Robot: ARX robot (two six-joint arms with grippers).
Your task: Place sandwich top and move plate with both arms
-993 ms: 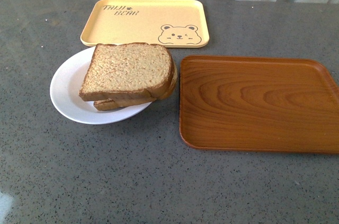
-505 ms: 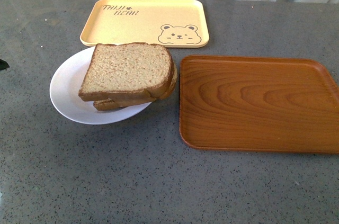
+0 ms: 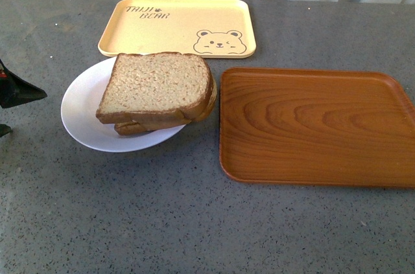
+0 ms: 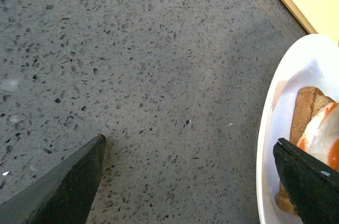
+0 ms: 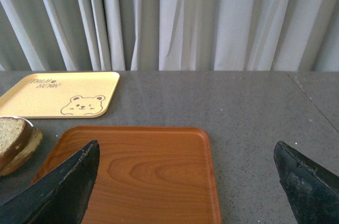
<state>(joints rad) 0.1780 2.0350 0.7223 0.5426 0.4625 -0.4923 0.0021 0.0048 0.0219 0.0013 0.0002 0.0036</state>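
The sandwich top point(image 3: 157, 85) lies flat on a second slice on the white plate point(image 3: 81, 109), left of centre. My left gripper point(image 3: 26, 112) is open at the left edge, just left of the plate. In the left wrist view the left gripper point(image 4: 189, 142) is low over the table, with one fingertip point(image 4: 302, 176) over the plate rim point(image 4: 267, 134), beside the lower slice with fried egg point(image 4: 320, 134). My right gripper point(image 5: 186, 146) is open and empty above the wooden tray; it is out of the front view. The stacked bread point(image 5: 13, 134) shows at that view's edge.
A brown wooden tray point(image 3: 311, 125) lies right of the plate, almost touching it, and also shows in the right wrist view point(image 5: 137, 176). A yellow bear tray point(image 3: 178, 26) lies behind the plate. White curtains point(image 5: 175, 17) hang behind the grey stone table point(image 3: 162, 209).
My left gripper has come into the front view from the left edge and moved toward the plate. The bread, plate and trays have not moved.
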